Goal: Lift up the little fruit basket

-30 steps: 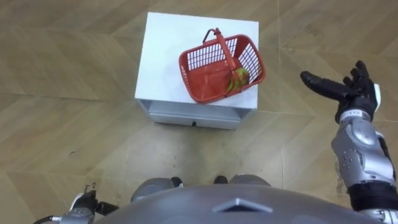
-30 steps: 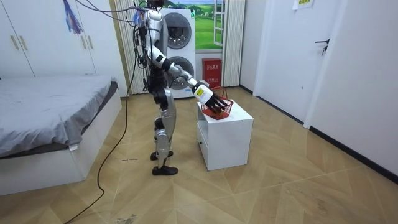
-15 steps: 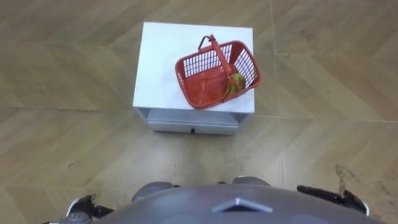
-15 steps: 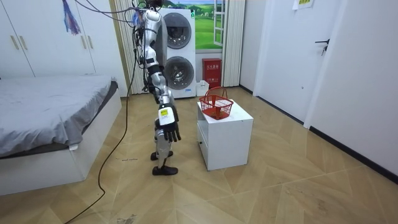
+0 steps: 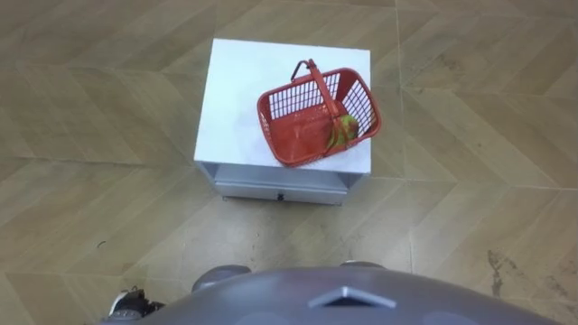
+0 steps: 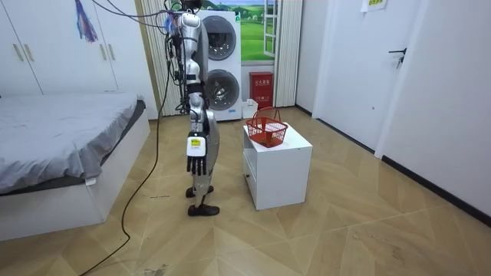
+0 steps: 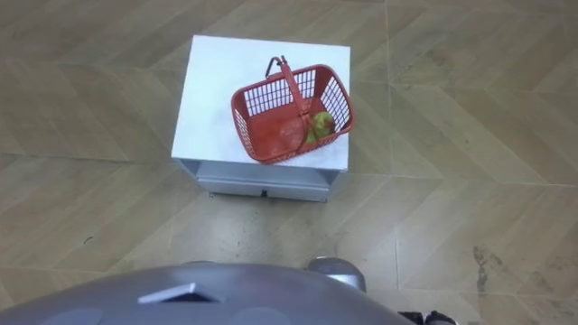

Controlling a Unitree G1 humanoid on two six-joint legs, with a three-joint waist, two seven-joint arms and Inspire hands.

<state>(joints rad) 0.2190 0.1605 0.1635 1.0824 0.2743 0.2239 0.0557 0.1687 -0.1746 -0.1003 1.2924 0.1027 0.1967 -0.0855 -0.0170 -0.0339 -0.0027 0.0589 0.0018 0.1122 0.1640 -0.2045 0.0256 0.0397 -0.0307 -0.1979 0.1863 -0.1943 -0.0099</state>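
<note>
- Basket (image 5: 316,113): red, open mesh, upright on the white cabinet (image 5: 239,90), toward the top's right front corner and turned at an angle to its edges. No hand touches it.
- Handle (image 5: 318,86): raised over the basket, running front to back across its middle.
- Fruit (image 5: 341,129): yellow-green, lying inside the basket against its right wall.
- Cabinet: a low white box on the wood floor (image 5: 470,226), with a drawer front (image 5: 280,190) facing the robot.
- Robot: stands upright just in front of the cabinet and faces it, as the room view shows; a bed (image 6: 61,146) lies behind it and stacked washing machines (image 6: 222,46) stand beyond it.
- Right hand (image 6: 196,163): hangs at the thigh on a lowered arm, fingers straight, pointing down and slightly spread, holding nothing, well apart from the basket.
- Left hand (image 5: 129,305): at the lower left edge of the left eye view, low beside the body; its finger posture cannot be told.
</note>
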